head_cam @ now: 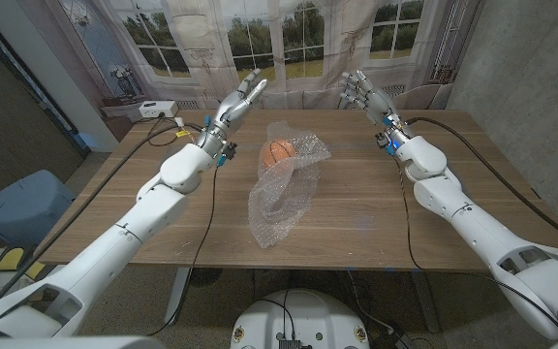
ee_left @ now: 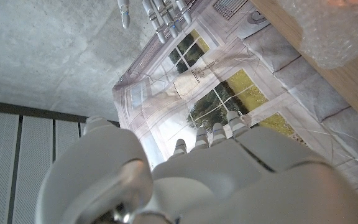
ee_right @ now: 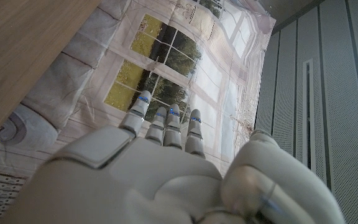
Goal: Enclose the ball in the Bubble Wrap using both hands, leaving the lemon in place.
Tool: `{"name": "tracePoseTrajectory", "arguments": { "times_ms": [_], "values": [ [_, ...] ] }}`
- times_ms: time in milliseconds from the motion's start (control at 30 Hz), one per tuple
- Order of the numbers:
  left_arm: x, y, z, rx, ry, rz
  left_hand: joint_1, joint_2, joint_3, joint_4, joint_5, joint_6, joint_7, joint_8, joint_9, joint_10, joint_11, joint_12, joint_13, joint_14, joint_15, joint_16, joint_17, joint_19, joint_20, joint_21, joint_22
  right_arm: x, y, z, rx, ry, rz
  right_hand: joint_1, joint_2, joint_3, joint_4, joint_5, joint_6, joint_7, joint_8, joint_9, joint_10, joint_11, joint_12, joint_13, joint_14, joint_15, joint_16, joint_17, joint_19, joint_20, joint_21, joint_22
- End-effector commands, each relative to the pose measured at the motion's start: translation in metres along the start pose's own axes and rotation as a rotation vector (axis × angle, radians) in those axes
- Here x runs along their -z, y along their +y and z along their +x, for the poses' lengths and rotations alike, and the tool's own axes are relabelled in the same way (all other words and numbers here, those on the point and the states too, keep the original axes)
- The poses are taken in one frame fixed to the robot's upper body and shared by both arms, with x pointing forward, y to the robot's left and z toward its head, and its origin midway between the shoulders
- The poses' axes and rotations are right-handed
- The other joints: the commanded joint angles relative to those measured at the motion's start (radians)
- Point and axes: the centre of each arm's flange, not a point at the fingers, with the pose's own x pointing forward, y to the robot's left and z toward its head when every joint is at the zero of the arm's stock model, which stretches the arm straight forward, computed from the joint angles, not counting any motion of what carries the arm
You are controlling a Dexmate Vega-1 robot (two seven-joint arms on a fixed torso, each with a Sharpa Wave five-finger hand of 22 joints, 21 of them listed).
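Note:
An orange ball (head_cam: 277, 152) sits on the wooden table (head_cam: 356, 213) at the far middle, partly covered by a sheet of clear bubble wrap (head_cam: 281, 194) that trails toward the front. A corner of the bubble wrap (ee_left: 328, 37) appears in the left wrist view. My left hand (head_cam: 237, 103) is raised above the table to the left of the ball, fingers stretched out and apart, holding nothing. My right hand (head_cam: 366, 95) is raised to the right of the ball, fingers spread, holding nothing. The left hand (ee_left: 229, 174) and the right hand (ee_right: 160, 168) each show from behind in their own wrist views.
A white box with cables (head_cam: 156, 110) lies at the table's far left corner. Black cables (head_cam: 206, 218) run along both arms across the table. A printed window backdrop (head_cam: 289, 39) hangs behind the table. A blue chair (head_cam: 17, 208) stands at the left.

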Motion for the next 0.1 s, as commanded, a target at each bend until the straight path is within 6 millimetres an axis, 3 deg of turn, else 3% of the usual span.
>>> {"name": "tracePoseTrajectory", "arguments": {
  "times_ms": [33,100],
  "values": [
    [0.0197,0.0154,-0.0267,-0.051,0.01,-0.207,-0.021,0.0,-0.014,0.007,-0.006,-0.047,0.0,0.001,-0.001,-0.066,0.01,-0.001,-0.003,-0.077,0.009,0.0,0.0,-0.044,0.011,-0.009,0.002,-0.0016,-0.0105,-0.017,0.113,0.0,-0.004,-0.005,-0.001,-0.006,0.001,0.006,0.005,0.001,0.001,0.003,-0.001,-0.002,-0.001,0.001,-0.005,-0.015,0.002,0.0,-0.007,-0.01,-0.003,0.002],
    [0.0232,0.0162,-0.0286,-0.057,0.02,-0.219,-0.03,0.001,-0.018,0.011,-0.007,-0.054,0.0,-0.004,-0.001,-0.071,0.012,-0.005,-0.006,-0.081,0.009,-0.005,0.0,-0.058,0.014,-0.017,0.002,0.0018,-0.0085,-0.0167,0.107,-0.005,0.007,-0.005,-0.001,-0.006,0.001,0.007,0.005,0.001,0.0,0.003,-0.002,-0.002,0.0,0.001,-0.004,-0.024,0.004,0.0,-0.002,-0.013,0.0,0.002]
  ]
}}
